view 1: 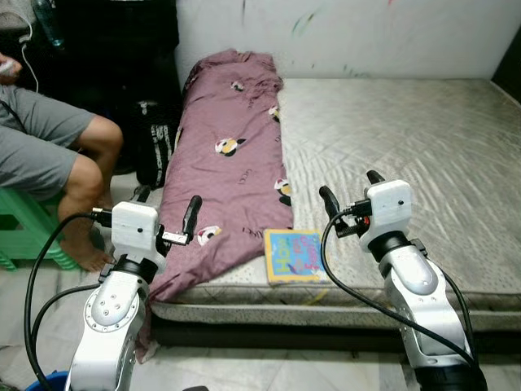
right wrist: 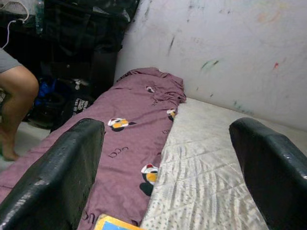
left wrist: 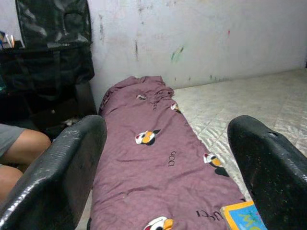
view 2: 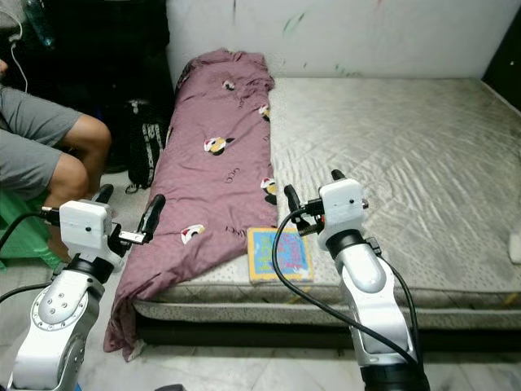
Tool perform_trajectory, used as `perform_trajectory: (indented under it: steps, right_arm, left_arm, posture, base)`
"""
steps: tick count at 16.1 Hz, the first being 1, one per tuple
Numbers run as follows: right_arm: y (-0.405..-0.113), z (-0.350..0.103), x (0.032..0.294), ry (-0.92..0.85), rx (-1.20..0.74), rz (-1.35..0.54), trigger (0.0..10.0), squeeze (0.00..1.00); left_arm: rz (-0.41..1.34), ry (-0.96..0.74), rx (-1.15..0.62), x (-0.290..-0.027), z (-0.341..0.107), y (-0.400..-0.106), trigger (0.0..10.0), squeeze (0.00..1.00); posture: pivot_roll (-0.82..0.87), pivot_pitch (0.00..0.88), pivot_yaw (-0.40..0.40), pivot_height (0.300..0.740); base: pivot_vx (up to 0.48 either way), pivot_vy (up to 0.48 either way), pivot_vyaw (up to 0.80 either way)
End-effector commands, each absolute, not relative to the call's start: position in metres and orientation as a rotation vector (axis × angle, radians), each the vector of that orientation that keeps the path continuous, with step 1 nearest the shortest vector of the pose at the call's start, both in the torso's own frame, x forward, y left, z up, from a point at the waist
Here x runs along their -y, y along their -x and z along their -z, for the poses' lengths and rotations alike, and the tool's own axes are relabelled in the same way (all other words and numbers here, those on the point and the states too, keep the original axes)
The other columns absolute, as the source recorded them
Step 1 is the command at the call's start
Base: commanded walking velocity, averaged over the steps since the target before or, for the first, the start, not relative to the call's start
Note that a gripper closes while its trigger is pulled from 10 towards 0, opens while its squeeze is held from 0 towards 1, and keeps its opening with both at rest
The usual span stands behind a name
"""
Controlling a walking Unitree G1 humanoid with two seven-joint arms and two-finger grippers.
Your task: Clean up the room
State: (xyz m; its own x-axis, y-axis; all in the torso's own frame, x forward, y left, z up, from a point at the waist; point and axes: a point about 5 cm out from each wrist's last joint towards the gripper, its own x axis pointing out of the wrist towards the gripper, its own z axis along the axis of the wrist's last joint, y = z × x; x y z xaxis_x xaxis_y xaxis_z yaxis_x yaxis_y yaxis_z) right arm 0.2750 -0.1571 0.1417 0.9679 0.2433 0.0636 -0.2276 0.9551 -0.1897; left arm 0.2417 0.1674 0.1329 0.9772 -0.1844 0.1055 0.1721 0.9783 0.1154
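A purple blanket (view 1: 228, 171) printed with cartoon figures lies along the left side of a bare grey mattress (view 1: 407, 147) and hangs over its front left corner. A yellow and blue book (view 1: 294, 255) lies flat at the mattress's front edge, just right of the blanket. My left gripper (view 1: 165, 204) is open in the air over the hanging blanket corner, holding nothing. My right gripper (view 1: 351, 188) is open above the mattress, just right of the book. The left wrist view looks along the blanket (left wrist: 158, 158) and catches the book's corner (left wrist: 242, 216).
A person (view 1: 49, 155) sits on a green stool (view 1: 24, 236) at the left, bare foot on the floor near my left arm. A black bag (view 1: 155, 147) leans by the bed. A white wall (view 1: 350, 32) backs the mattress. A small white object (view 2: 514, 244) lies at the right edge.
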Motion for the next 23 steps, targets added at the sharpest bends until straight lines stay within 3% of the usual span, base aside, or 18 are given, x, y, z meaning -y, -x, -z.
perform_trajectory:
  steps: [1,10,19,23]
  right_arm:
    - [-0.277,-0.1441,0.1551,0.187,0.095,-0.25,10.0,0.0]
    - [-0.2772,-0.1443,0.1551,0.187,0.1,-0.26,10.0,0.0]
    - [-0.2799,-0.1465,0.1533,0.198,0.113,-0.233,10.0,0.0]
    - [-0.2831,-0.1451,0.1491,0.177,0.12,-0.189,10.0,0.0]
  left_arm:
    - [0.188,-0.108,0.129,-0.1687,-0.136,-0.2425,10.0,0.0]
    - [0.166,-0.1,0.106,-0.1683,-0.133,-0.2431,10.0,0.0]
    - [0.079,-0.167,0.106,-0.1721,-0.1334,-0.2487,10.0,0.0]
    - [0.088,-0.165,0.094,-0.1711,-0.1325,-0.2486,10.0,0.0]
  posture:
    - [0.0,0.0,-0.001,0.74]
    - [0.0,0.0,-0.003,0.74]
    - [0.0,0.0,-0.001,0.74]
    - [0.0,0.0,0.02,0.74]
  base:
    - [0.326,0.0,0.0]
    - [0.324,0.0,0.0]
    - [0.0,0.0,0.0]
    - [0.0,0.0,0.58]
